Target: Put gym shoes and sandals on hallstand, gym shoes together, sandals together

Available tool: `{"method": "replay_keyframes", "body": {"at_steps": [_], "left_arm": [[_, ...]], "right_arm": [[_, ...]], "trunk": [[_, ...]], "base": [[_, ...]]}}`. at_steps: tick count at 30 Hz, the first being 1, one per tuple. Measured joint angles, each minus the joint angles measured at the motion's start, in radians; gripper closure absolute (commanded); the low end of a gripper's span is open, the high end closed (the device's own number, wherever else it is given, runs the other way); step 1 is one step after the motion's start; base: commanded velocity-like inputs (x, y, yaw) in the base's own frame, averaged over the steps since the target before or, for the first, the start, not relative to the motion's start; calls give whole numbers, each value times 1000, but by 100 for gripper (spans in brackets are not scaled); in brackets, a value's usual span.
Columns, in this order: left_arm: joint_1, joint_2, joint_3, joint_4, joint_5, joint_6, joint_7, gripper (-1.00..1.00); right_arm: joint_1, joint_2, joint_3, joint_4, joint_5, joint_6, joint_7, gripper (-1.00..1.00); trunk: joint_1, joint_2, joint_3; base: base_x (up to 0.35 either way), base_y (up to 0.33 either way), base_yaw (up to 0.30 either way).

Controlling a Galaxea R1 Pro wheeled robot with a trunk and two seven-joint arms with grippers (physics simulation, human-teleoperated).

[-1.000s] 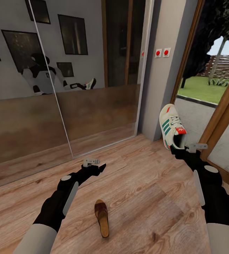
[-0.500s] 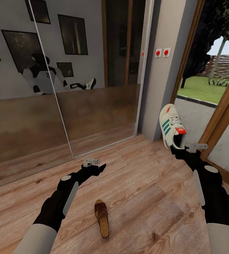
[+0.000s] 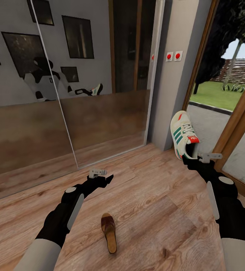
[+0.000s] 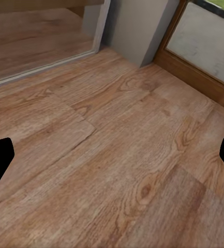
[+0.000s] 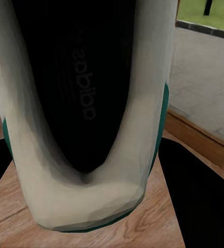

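One gym shoe (image 3: pixel 183 138), cream-white with green stripes and a red-orange heel, hangs above the corridor floor (image 3: pixel 156 203) at the right, toe up. My right gripper (image 3: pixel 190 158) is shut on its heel end; in the right wrist view the gym shoe (image 5: pixel 86 103) shows its dark inside up close. One brown sandal (image 3: pixel 109 232) with a tan insole lies flat on the planks between my arms, near the bottom of the head view. My left gripper (image 3: pixel 108 178) hovers open above bare floor (image 4: pixel 117 155), beyond the sandal and apart from it. The hallstand is out of view.
A large mirror wall (image 3: pixel 62 94) stands ahead at the left, reflecting the robot. A grey pillar (image 3: pixel 175 75) with two red switches rises behind the shoe. A wood-framed glass door (image 3: pixel 231 124) to the garden stands at the right.
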Motion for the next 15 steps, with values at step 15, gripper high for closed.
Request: {"method": "replay_keyframes", "body": {"at_steps": [15], "left_arm": [[0, 0, 0, 0, 0, 0, 0, -100]], "right_arm": [[0, 0, 0, 0, 0, 0, 1, 100]], "trunk": [[0, 0, 0]], "base": [[97, -68, 63]]}}
